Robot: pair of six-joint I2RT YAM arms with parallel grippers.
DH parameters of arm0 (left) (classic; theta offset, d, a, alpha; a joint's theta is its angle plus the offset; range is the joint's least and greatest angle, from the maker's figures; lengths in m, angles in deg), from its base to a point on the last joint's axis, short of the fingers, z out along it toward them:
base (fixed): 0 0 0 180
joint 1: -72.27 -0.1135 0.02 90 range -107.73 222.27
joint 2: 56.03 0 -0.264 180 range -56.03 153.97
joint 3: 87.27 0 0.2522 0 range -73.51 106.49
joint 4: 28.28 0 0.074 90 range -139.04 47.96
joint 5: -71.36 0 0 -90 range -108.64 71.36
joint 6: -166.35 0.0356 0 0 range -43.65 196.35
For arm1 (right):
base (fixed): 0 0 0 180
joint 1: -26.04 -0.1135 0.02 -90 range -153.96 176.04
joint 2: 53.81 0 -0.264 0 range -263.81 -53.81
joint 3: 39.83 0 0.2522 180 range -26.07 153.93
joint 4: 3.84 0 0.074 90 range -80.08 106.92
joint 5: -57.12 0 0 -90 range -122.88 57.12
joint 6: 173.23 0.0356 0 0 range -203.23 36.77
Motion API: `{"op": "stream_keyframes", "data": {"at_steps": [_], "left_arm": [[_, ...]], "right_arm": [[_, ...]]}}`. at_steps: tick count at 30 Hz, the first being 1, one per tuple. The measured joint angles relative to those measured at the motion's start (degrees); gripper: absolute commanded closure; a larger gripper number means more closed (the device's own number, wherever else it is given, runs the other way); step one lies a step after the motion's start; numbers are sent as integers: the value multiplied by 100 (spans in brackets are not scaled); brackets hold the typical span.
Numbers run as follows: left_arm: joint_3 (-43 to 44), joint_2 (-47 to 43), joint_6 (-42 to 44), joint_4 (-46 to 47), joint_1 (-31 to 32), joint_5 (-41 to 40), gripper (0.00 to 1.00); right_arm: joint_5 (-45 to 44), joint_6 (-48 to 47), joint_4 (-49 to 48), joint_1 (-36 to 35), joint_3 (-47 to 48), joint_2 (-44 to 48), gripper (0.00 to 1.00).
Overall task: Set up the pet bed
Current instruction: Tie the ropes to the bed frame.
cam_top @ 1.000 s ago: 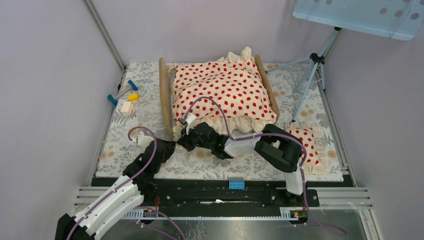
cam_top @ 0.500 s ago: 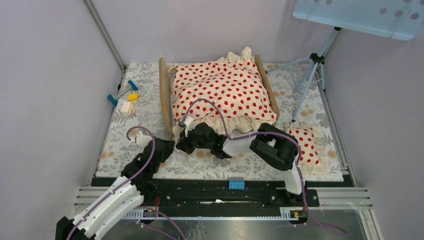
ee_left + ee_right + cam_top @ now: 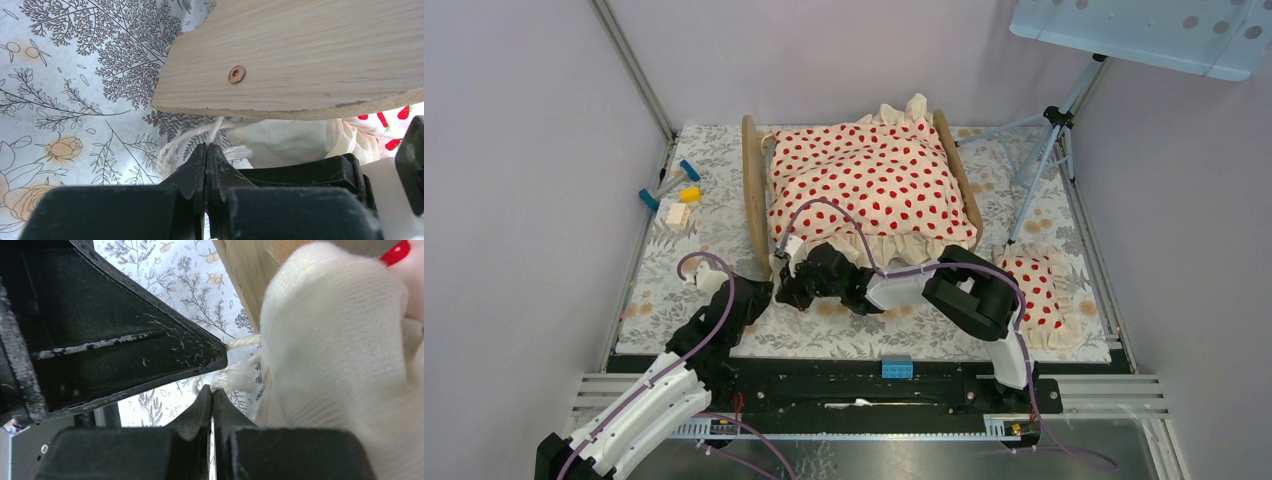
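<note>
Far centre of bench (image 3: 664, 290): pet bed (image 3: 751, 190), long axis left-right, slightly skewed; rounded boards at left and right ends. On top, red-dotted blanket (image 3: 874, 175), ruffle hanging over near side. Near right of bed, small pillow (image 3: 1036, 285) on bench. At bed's near left corner: left gripper (image 3: 206, 148), jaws pressed together, just beside lower edge of left end board (image 3: 300, 55), white cord (image 3: 187, 140) at tips; right gripper (image 3: 212, 392), jaws likewise together, beside cream fabric and cord
</note>
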Motion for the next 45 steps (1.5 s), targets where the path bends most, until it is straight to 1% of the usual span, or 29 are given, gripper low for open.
{"op": "stream_keyframes", "data": {"at_steps": [5,14,20,34,40,45], "left_arm": [[4,0,11,0,0,0,100],[33,0,42,-7,0,28,100],[33,0,42,-7,0,44,100],[33,2,48,-9,0,44,100],[33,17,61,-7,0,48,100],[33,46,63,0,0,81,100]], "right_arm": [[-79,-214,297,0,118,-4,100],[-323,-358,461,7,280,-111,100],[-319,-597,612,15,328,-168,100],[-190,-1572,1399,22,413,-168,100],[-142,-2179,1515,22,439,-168,100],[-142,-2680,1803,22,581,-168,99]]}}
